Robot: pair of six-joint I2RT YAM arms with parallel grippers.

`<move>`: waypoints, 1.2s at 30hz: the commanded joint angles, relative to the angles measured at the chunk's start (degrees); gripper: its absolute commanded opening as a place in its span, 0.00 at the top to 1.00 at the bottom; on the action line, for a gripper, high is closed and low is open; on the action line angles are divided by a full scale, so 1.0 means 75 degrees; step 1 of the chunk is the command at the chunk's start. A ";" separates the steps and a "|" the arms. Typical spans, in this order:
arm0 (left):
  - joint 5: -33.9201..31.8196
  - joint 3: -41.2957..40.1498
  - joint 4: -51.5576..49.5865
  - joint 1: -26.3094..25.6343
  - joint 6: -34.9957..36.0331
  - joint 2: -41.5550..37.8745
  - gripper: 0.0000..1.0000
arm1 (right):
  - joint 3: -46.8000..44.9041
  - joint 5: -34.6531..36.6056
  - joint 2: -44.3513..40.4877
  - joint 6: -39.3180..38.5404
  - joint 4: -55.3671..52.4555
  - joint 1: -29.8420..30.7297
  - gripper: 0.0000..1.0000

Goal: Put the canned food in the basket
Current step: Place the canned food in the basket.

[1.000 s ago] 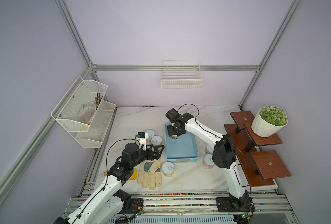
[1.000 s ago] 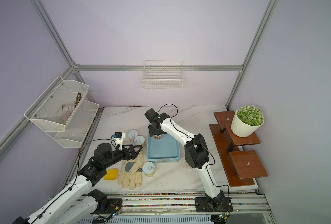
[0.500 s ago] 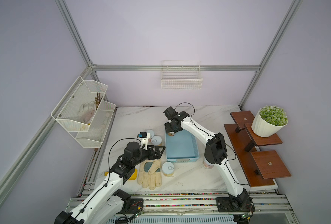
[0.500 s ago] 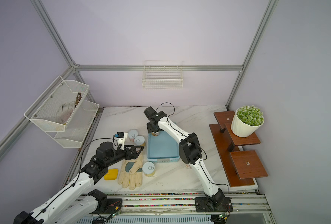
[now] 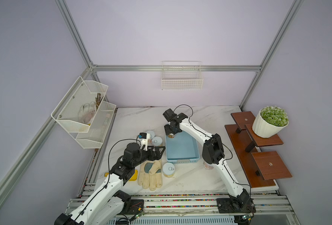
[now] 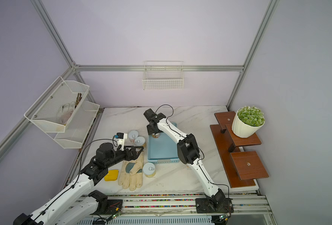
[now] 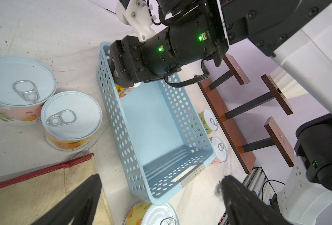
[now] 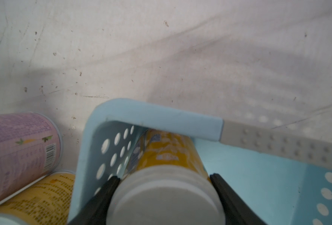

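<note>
Marble tabletop, lilac walls: your right gripper (image 8: 164, 194) is clamped on the yellow can (image 8: 167, 155), holding it upright inside the far left corner of the basket (image 8: 151, 115); you cannot tell whether it touches the floor. Your left gripper (image 7: 160, 180) hangs empty, jaws spread wide, over the glove (image 5: 150, 175) just left of the basket. A pink can (image 7: 19, 91) and an orange can (image 7: 71, 116) stand touching, left of the basket. A fourth can (image 5: 168, 169) sits by its near left corner. A green can (image 7: 208, 121) and a sixth can (image 7: 219, 149) line its right side.
</note>
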 commanded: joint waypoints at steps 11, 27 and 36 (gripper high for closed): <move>-0.0152 0.0237 -0.0023 0.0056 0.0076 -0.0082 0.00 | 0.0269 -0.0159 0.0176 0.0002 0.0145 -0.0125 0.12; -0.0304 0.1250 -0.0534 -0.0600 0.1079 0.0753 0.00 | -0.1595 -0.0456 -0.2240 -0.0173 0.0504 -0.0164 0.11; -0.0299 0.1828 -0.0446 -0.1430 0.1366 0.1575 0.00 | -0.5252 -0.0637 -0.5002 -0.0085 0.1928 -0.0156 0.10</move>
